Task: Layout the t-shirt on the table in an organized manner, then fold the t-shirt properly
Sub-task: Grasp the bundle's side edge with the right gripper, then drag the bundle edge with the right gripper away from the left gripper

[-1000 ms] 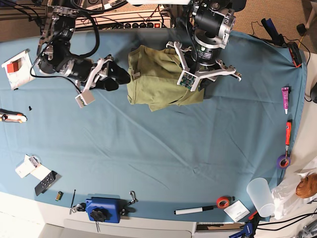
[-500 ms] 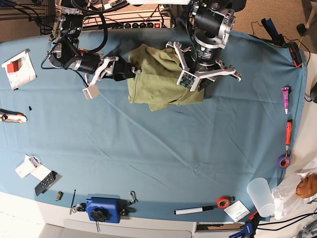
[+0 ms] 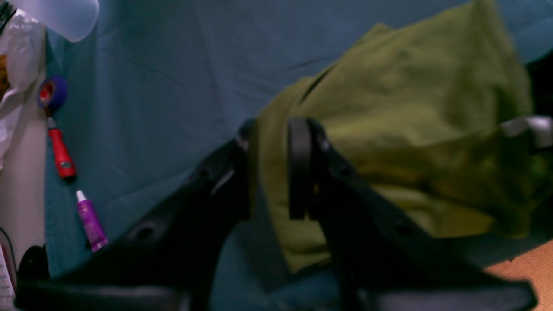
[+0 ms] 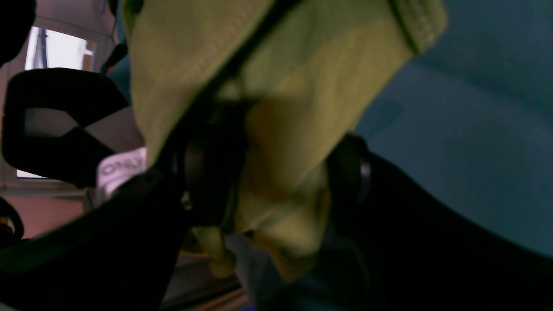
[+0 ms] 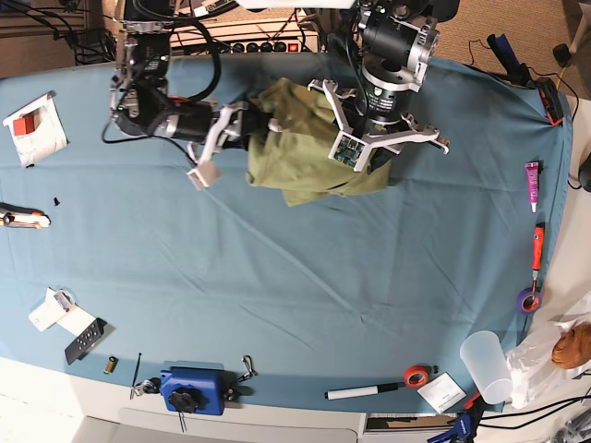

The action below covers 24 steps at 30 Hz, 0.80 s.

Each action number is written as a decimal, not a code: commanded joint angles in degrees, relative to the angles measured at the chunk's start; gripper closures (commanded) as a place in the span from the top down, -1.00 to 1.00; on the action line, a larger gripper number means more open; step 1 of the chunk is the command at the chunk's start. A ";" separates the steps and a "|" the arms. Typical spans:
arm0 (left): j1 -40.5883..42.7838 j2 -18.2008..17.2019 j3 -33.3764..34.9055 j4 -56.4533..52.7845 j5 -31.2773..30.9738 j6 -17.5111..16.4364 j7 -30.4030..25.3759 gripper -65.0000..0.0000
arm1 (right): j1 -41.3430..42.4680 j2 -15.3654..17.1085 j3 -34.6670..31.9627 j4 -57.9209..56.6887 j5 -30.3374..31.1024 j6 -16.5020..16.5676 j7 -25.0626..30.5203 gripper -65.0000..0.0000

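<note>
Two arms are at the t-shirt (image 5: 300,148), which sits bunched and crumpled at the far middle of the surface (image 5: 277,277), not laid flat. Your left gripper (image 3: 270,168) has its jaws partly open above the shirt, holding nothing; in the left wrist view olive cloth runs between the two black fingers (image 3: 298,168). Your right gripper (image 4: 276,181) has its jaws spread wide with a wad of shirt hem between them; you can't tell from the right wrist view whether they actually press the cloth. A small white tag (image 4: 123,166) shows beside that jaw. In the base view the right arm reaches in from the left side of the shirt, the left arm stands over its right part. Off to the side lie a red-handled screwdriver (image 3: 60,151), a purple tube (image 3: 91,222) and a clear plastic cup (image 5: 487,365), all well apart from the shirt.
</note>
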 commanded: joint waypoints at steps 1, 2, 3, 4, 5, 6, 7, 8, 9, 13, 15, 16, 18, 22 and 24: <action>-0.11 0.22 0.00 1.01 0.44 0.15 -1.22 -0.66 | 0.48 -0.59 -0.61 0.74 -0.57 0.22 1.05 0.09; -0.11 0.20 0.00 1.01 0.44 0.15 -1.22 -0.66 | 0.48 -1.16 -0.90 0.74 -1.40 0.22 1.60 0.09; -0.11 0.20 0.00 1.01 0.44 0.15 -1.20 -0.66 | 0.50 -1.79 -0.85 0.74 -2.49 0.22 1.84 0.09; -0.09 0.20 0.00 1.01 0.44 0.15 -1.20 -0.66 | 0.50 -2.21 -0.83 0.74 -3.48 0.26 2.10 0.06; -0.11 0.20 0.00 1.01 0.44 0.15 -1.20 -0.66 | 0.52 -2.38 -0.85 0.74 -4.42 0.26 2.38 -0.05; -0.11 0.20 0.00 1.01 0.44 0.15 -1.20 -0.66 | 0.52 -2.43 -0.85 0.74 -5.27 0.24 2.67 -0.23; -0.11 0.20 0.00 1.01 0.46 0.15 -1.22 -0.66 | 0.61 -2.40 -0.83 0.74 -5.95 0.22 2.75 -0.45; -0.11 0.20 0.00 1.01 0.46 0.15 -1.22 -0.66 | 0.70 -2.43 -0.83 0.74 -6.88 0.20 2.78 -0.68; -0.11 0.20 0.00 1.01 0.44 0.15 -1.25 -0.66 | 0.87 -2.43 -0.83 0.74 -7.50 0.09 2.82 -0.86; -0.11 0.20 0.00 1.01 0.46 0.15 -1.14 -0.66 | 1.99 -2.38 -0.83 0.74 -11.15 0.09 2.95 -1.00; -0.11 0.20 0.00 1.01 0.48 0.15 0.31 -0.66 | 3.23 -2.03 -0.83 0.74 -14.45 0.13 2.56 -1.00; -0.09 0.20 0.00 1.01 0.48 0.15 1.55 -0.66 | 4.07 -1.57 -0.85 0.74 -16.13 0.13 2.01 -1.00; -0.07 0.20 0.00 1.01 0.50 0.15 4.20 -0.66 | 6.21 0.17 -0.90 0.74 -16.94 0.13 -0.28 -1.00; 0.59 0.20 0.00 1.01 0.52 0.15 4.72 -0.66 | 10.99 5.88 -0.90 0.74 -16.94 0.15 -1.95 -1.00; 0.81 0.20 0.00 1.01 0.50 0.15 4.76 -0.66 | 13.11 9.14 -0.90 0.74 -16.92 0.33 -3.06 -1.00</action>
